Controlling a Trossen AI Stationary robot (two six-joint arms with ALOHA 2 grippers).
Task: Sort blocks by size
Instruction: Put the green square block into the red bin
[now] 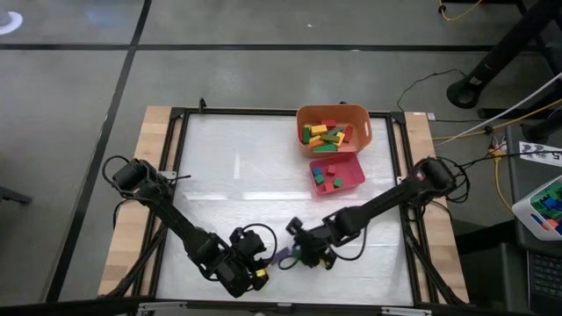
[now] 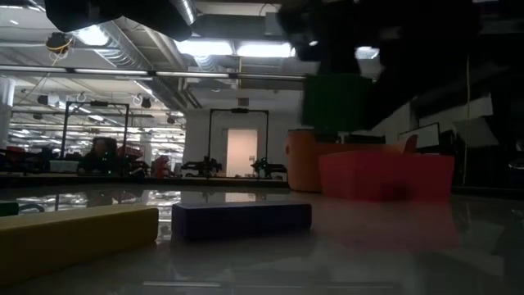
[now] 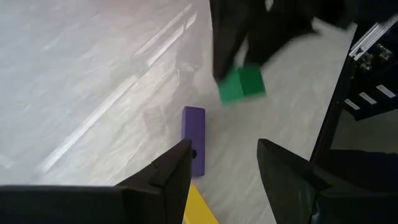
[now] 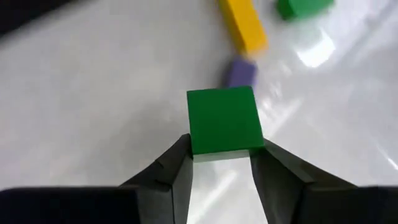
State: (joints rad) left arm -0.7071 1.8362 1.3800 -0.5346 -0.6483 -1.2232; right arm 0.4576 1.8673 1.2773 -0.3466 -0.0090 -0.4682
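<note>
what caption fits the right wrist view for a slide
Right gripper shut on a green cube, lifted over the white table, with a purple bar and yellow bar lying beyond.

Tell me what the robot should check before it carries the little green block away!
1. Green cube held between the right gripper fingers: ok.
2. Cube lifted off the table: ok, the low view shows it up in the air.
3. Pink tray has room among its small cubes: ok.
4. Orange bin stands right beside the tray, so aim carefully: cannot tell yet.
5. Left gripper open and empty, waiting over the purple bar: ok.
6. Purple bar and yellow bar lie flat, clear of the lifted cube: ok.
</note>
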